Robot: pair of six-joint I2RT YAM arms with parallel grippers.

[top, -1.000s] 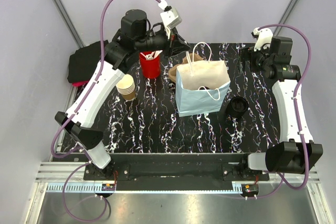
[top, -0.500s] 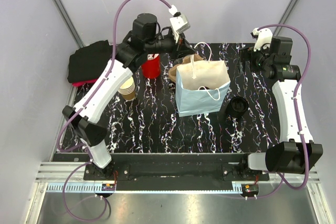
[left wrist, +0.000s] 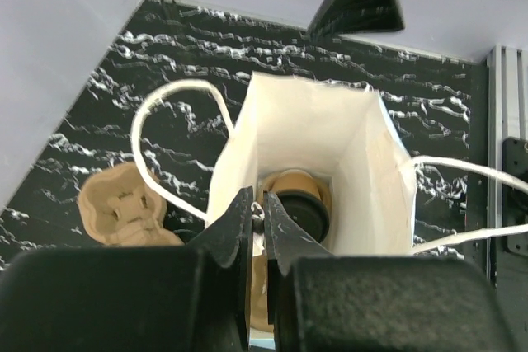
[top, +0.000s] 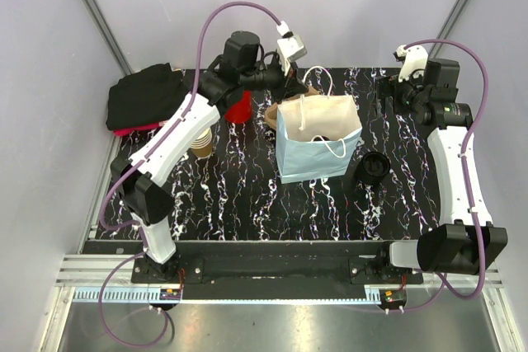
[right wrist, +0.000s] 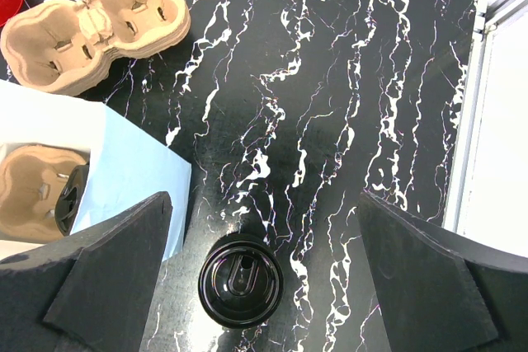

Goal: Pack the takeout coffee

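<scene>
A: Two things inside the bag [top: 318, 158]?
B: Yes, a pulp carrier [right wrist: 29, 187] and something round with a black lid [left wrist: 301, 213]. The left tool [left wrist: 261, 208] hangs over the opening, pressed together.
A: And the paper coffee cup [top: 200, 146]?
B: Outside, on the tabletop [top: 247, 204] beside the red cup [top: 238, 109]. The right tool [right wrist: 264, 204] is spread wide.

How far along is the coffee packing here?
Done: a black-lidded cup sits in a carrier inside the paper bag. In hand: the left gripper, shut, hangs over the bag's mouth; the right gripper stands open. Left: kraft cups and a black lid sit outside it.
</scene>
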